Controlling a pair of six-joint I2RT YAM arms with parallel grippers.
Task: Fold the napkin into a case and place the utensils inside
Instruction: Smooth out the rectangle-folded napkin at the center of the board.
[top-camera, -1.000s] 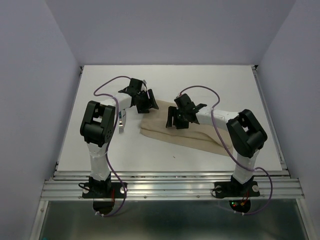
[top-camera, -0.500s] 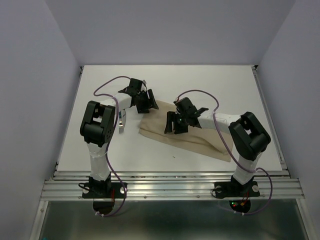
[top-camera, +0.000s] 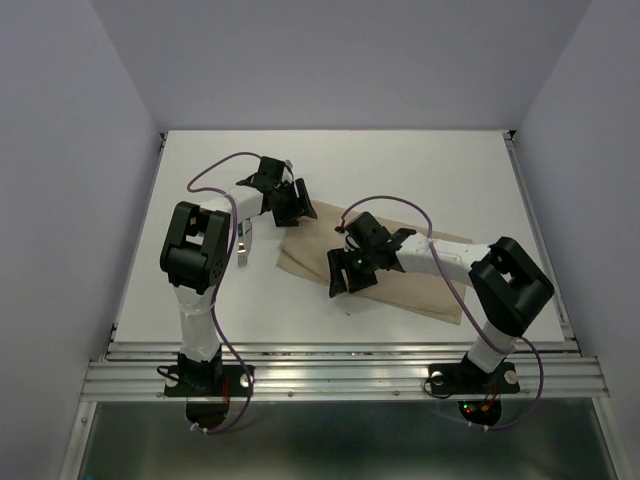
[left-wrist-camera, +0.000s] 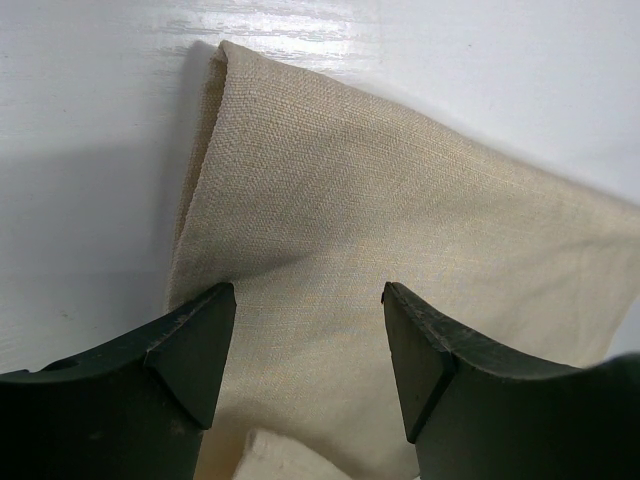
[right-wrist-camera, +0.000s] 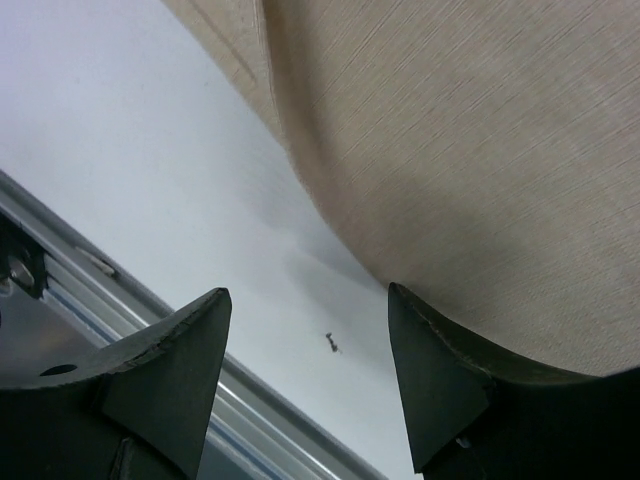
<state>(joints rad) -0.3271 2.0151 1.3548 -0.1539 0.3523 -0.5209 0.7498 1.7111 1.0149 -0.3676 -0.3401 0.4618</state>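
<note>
The beige napkin (top-camera: 305, 255) lies folded in a flat oblong across the middle of the table; I cannot tell whether it forms a case. My left gripper (top-camera: 296, 206) hangs open over its far left corner, and the cloth (left-wrist-camera: 380, 190) fills the space between its fingers (left-wrist-camera: 195, 350). My right gripper (top-camera: 345, 275) stands open at the napkin's near edge, one finger over the cloth (right-wrist-camera: 460, 150), the other over bare table. Of the utensils only a fork's tines (top-camera: 243, 260) and neck and part of a knife show, beside the left arm, which hides the rest.
The white table (top-camera: 400, 170) ends in a metal rail (top-camera: 340, 350) at the near side, also seen in the right wrist view as the rail (right-wrist-camera: 110, 285). A small dark speck (right-wrist-camera: 331, 342) lies on the table between the right fingers. Lilac walls enclose the table.
My right gripper has swung from over the napkin's middle towards the near side, down to its near edge. The left arm has stayed put.
</note>
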